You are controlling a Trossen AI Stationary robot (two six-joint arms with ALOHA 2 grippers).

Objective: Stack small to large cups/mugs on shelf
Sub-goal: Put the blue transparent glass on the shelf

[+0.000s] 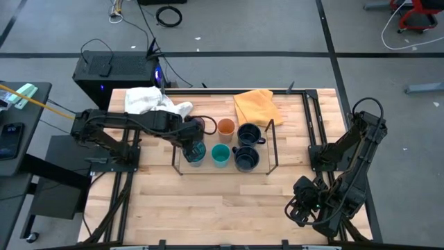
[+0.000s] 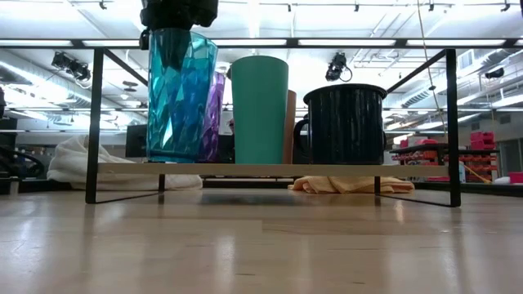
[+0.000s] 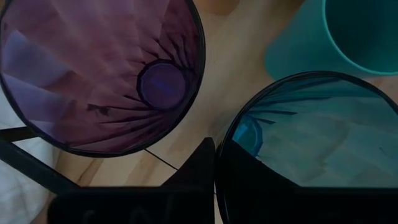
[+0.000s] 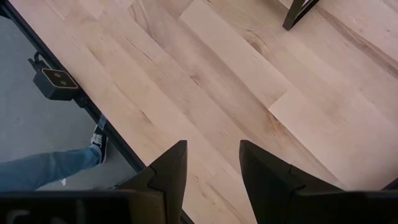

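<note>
The black wire shelf holds six cups in two rows. In the far row stand the purple tumbler, the orange cup and a navy mug. The near row has the teal-blue patterned cup, the small teal cup and a second navy mug. My left gripper reaches down from above and is shut on the patterned cup. Over the table's near right corner, my right gripper hangs open with nothing between its fingers. My left gripper pinches the patterned cup's rim on the side facing the purple tumbler. One finger is inside the cup and the other outside. The fingers come steeply from above. The cup is upright, its base on the shelf board.
A white cloth and an orange cloth lie on the table beyond the shelf. A black box stands past the far left corner. Bare wood spans the near half of the table. A person's leg and shoe show beside the table edge.
</note>
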